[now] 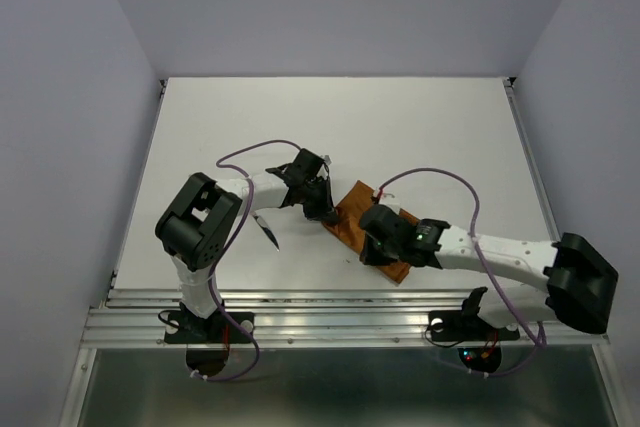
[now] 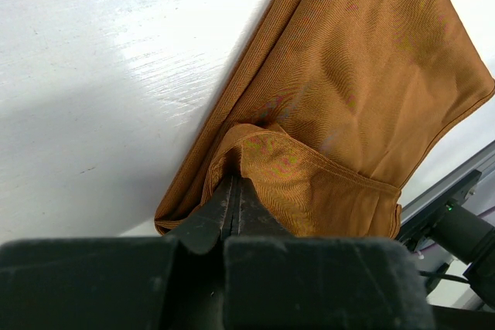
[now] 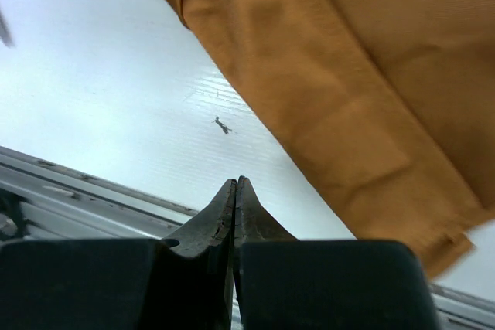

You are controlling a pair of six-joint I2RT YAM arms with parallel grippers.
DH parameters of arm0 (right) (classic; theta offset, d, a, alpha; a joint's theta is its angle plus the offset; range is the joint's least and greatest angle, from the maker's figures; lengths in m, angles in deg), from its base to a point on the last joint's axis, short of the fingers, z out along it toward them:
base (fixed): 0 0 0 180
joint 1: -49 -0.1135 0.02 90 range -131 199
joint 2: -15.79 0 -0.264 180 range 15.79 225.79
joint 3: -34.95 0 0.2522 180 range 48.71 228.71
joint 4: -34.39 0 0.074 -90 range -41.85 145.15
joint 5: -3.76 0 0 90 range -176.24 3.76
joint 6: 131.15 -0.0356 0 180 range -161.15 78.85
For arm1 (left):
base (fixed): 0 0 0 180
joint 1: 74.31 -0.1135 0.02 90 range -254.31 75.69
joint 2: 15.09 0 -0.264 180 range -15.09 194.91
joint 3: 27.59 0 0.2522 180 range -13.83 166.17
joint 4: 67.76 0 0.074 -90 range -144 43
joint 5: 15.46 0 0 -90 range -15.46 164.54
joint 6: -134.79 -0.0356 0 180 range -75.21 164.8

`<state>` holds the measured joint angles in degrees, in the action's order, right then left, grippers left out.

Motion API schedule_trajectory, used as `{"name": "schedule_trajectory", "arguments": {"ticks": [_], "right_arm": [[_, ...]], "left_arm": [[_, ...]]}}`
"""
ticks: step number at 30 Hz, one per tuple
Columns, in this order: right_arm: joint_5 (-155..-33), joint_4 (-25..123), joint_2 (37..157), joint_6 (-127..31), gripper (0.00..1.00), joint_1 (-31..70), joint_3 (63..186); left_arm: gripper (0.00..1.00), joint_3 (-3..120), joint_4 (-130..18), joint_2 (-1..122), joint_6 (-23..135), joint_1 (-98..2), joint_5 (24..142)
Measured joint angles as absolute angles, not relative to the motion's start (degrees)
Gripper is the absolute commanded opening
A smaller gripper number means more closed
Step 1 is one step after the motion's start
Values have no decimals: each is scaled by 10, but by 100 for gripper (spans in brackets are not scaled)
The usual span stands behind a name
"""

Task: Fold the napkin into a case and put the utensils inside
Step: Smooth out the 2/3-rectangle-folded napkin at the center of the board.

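On the white table [image 1: 330,127] lies one napkin [image 1: 352,205], folded into a long rust-orange strip and set at a slant. Two grippers work at it. At the napkin's left edge, the left gripper [image 2: 232,191] is clenched on a raised fold of the top layer, and the cloth bulges up around its tips. Just off the napkin's near edge, the right gripper [image 3: 234,187] is squeezed tight with nothing between its jaws, over bare table. One small dark speck [image 3: 223,124] marks the table between that gripper and the napkin. Left of the napkin, well apart from it, I can make out one slender utensil [image 1: 268,232].
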<state>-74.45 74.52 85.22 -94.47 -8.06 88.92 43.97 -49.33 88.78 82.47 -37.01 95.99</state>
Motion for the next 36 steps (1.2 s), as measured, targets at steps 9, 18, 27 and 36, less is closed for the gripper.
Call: {"name": "schedule_trajectory", "arguments": {"ticks": [9, 18, 27, 36], "right_arm": [[-766, 695, 949, -950, 1, -98, 881], [-749, 731, 856, -984, 1, -98, 798], [-686, 794, 779, -1014, 2, -98, 791], [-652, 808, 821, -1030, 1, -95, 790]], "left_arm": [[0, 441, -490, 888, 821, -369, 960], [0, 444, -484, 888, 812, -368, 960], [0, 444, -483, 888, 806, -367, 961], [0, 444, -482, 888, 801, -367, 962]]}}
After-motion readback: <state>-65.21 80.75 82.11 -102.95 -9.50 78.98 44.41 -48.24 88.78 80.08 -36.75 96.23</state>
